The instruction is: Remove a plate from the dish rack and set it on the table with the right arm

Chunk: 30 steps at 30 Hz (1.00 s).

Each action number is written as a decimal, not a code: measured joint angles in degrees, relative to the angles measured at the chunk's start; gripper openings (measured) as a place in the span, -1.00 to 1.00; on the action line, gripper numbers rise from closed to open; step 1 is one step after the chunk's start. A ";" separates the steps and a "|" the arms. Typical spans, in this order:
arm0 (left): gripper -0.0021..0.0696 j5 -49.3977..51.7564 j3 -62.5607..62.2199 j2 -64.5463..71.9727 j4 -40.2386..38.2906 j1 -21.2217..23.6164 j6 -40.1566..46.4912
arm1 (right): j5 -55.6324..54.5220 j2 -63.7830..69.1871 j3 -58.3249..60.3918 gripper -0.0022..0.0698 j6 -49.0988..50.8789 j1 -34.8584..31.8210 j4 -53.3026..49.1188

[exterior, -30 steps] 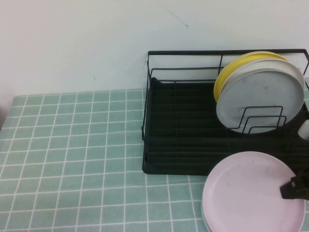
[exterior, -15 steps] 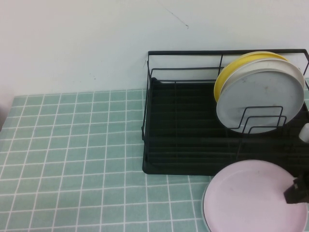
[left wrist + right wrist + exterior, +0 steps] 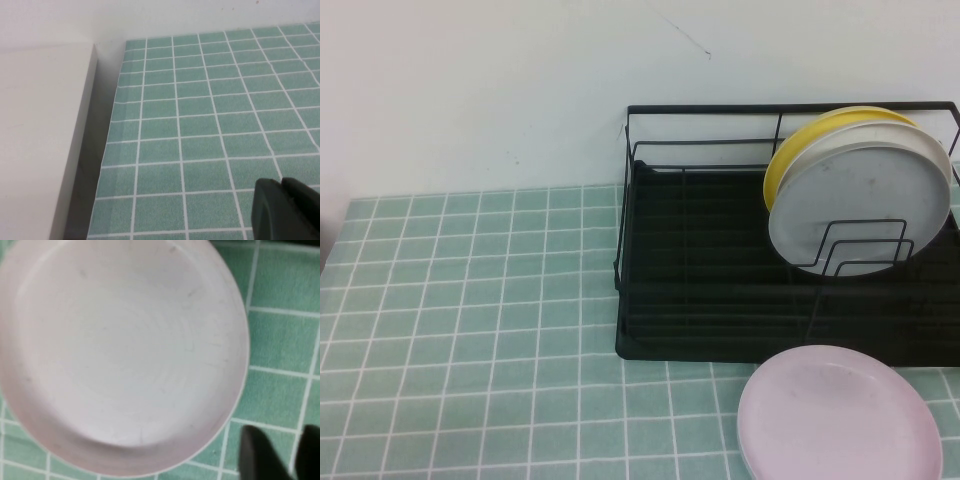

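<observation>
The pale pink plate lies flat on the green tiled table, just in front of the black wire dish rack. It fills most of the right wrist view. My right gripper is out of the high view. In its wrist view it hovers beside the plate's rim, open and empty, clear of the plate. My left gripper is out of the high view too. Its wrist view shows its black fingertips together over bare tiles near the table's edge.
A grey-white plate and a yellow plate behind it stand upright in the rack's right end. The rack's left part holds nothing. A white wall rises behind the table. A pale surface borders the table's edge in the left wrist view.
My right gripper has let go of the pink plate and drawn back out of the high view. The plate has settled flat on the table. The left arm has not moved.
</observation>
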 joint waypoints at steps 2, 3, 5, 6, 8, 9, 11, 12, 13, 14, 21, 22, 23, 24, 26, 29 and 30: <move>-0.95 0.09 0.00 0.00 0.00 0.00 0.00 | 0.78 -3.26 0.00 -0.60 -0.72 0.00 0.00; -0.95 0.09 0.00 0.00 0.00 0.00 0.00 | 1.31 -5.31 0.00 -0.72 -0.84 0.00 0.00; -0.95 0.09 0.00 0.00 0.00 0.00 0.00 | 2.68 -9.77 0.00 -0.84 -0.96 0.00 0.00; -0.95 0.09 0.00 0.00 0.00 0.00 0.00 | 3.54 -12.12 0.00 -0.88 -1.06 0.00 -0.10; -0.95 0.09 0.00 0.00 0.00 0.00 0.00 | 5.22 -16.44 0.00 -0.91 -1.09 0.00 0.00; -0.95 0.09 0.00 0.00 0.00 0.00 0.00 | 6.40 -18.83 0.00 -0.92 -1.19 0.00 0.49; -0.95 0.09 0.00 0.00 0.00 0.00 0.00 | 8.57 -22.90 0.00 -0.94 -1.31 0.00 2.41; -0.95 0.09 0.00 0.00 0.00 0.00 0.00 | 9.59 -24.95 0.00 -0.94 -1.31 0.00 3.82; -0.95 0.09 0.00 0.00 0.00 0.00 0.00 | 10.35 -26.48 0.00 -0.94 -1.44 0.00 4.85; -0.95 0.09 0.00 0.00 0.00 0.00 0.00 | 10.84 -28.24 0.00 -0.94 -1.44 0.00 5.70; -0.95 0.09 0.00 0.00 0.00 0.00 0.00 | 7.01 -35.88 0.89 -0.94 -2.00 0.00 3.77; -0.95 0.09 0.00 0.00 0.00 0.00 0.00 | 5.19 -36.33 1.43 -0.94 -2.74 0.00 3.50; -0.95 0.09 0.00 0.00 0.00 0.00 0.00 | 1.91 -37.06 2.45 -0.94 -3.90 0.00 3.09; -0.95 0.09 0.00 0.00 0.00 0.00 0.00 | -1.39 -38.16 3.90 -0.94 -5.42 0.00 2.85; -0.95 0.09 0.00 0.00 0.00 0.00 0.00 | -8.47 -41.52 7.77 -0.94 -7.89 -0.31 2.53; -0.95 0.09 0.00 0.00 0.00 0.00 0.00 | -19.59 -48.28 16.18 -0.94 -9.02 -2.78 2.53; -0.95 0.09 0.00 0.00 0.00 0.00 0.00 | -22.70 -50.95 19.57 -0.94 -9.02 -3.79 2.53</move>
